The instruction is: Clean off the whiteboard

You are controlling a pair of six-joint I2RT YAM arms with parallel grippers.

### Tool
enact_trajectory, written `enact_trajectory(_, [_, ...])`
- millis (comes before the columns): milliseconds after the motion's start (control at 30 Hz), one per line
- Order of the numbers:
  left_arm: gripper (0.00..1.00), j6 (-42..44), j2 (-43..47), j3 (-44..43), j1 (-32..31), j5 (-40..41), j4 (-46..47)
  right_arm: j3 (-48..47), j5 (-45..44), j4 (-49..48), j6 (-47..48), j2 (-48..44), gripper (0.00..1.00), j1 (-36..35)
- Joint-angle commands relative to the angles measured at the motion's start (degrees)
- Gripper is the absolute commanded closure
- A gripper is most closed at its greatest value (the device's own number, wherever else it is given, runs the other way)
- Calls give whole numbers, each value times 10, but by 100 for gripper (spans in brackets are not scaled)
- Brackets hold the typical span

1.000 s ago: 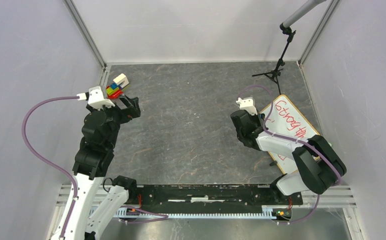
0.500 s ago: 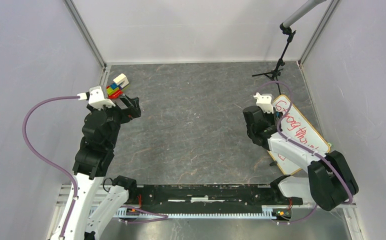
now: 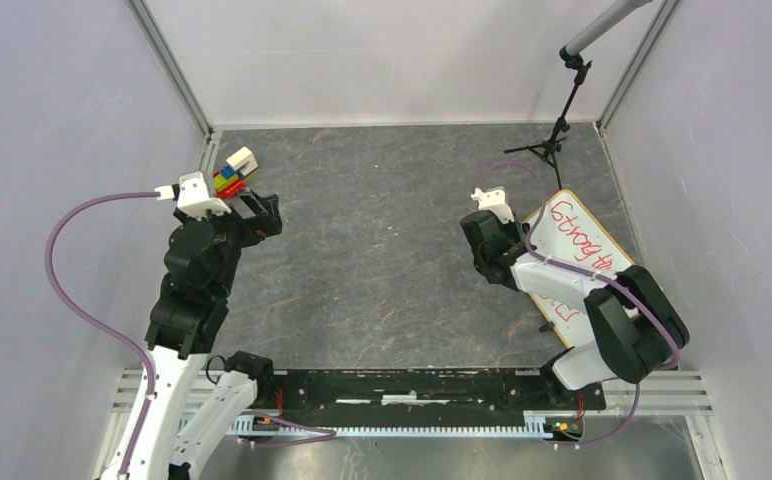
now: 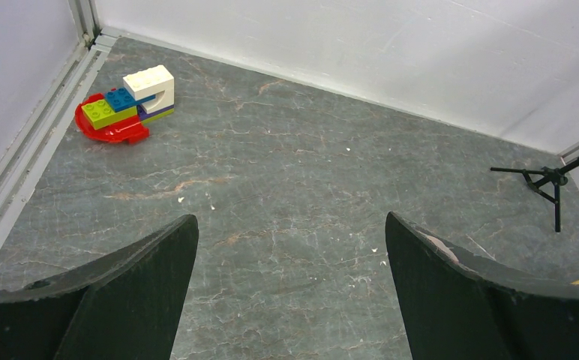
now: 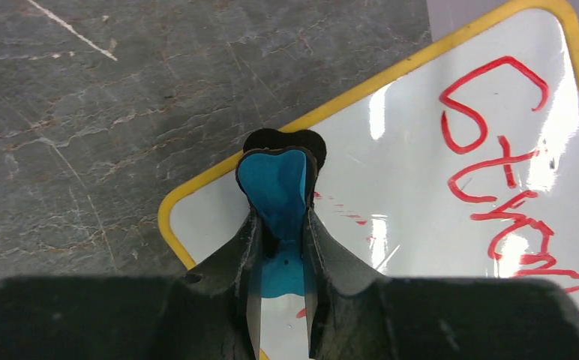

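At the right of the overhead view, the whiteboard lies flat on the bench, turned at an angle, with one long edge near the right wall. The right hand is clamped on a blue eraser, which stands upright between the closed fingers and projects past their tips. This grip appears intended to put the working face of the eraser against the board while the fingers stay above the surface. The right wrist view shows the eraser over the board corner at the lower left of that frame, just inside the yellowish frame. Contact with the surface cannot be confirmed. Faint red smears lie beside the eraser. Bold red handwriting covers the upper right of that view, so most of the erasing is judged to be outstanding. The left hand is at the left of the overhead view with its fingers fully apart and nothing between them. It is well apart from the board, a position that keeps it clear of the working arm. Item count: two arms, two hands, one whiteboard, one eraser. Also present are one small stack of toy bricks on a red base at the upper left of the bench, and one black tripod stand at the upper right.
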State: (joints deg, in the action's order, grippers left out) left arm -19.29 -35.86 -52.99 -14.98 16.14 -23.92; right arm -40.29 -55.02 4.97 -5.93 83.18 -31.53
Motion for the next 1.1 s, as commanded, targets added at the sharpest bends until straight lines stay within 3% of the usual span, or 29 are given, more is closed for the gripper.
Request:
enact_trajectory(0, [0,0,-1,-10,-2,-5,19,-24,23,-24,-12,8,82,-6])
enact_trajectory(200, [0,0,-3,-11,-2,-6,19,-22,-17,27,-45,-28,82,20])
enact_trajectory(500, [0,0,2,-11,-7,-6,19,61,-14,52,-63,-153,82,66])
enact_trajectory(900, [0,1,1,-10,-8,-2,19,21,73,16,-49,-40,83,15])
enact_trajectory(1067, [0,1,-3,-11,-8,-3,18,25,65,7,-52,-36,83,14])
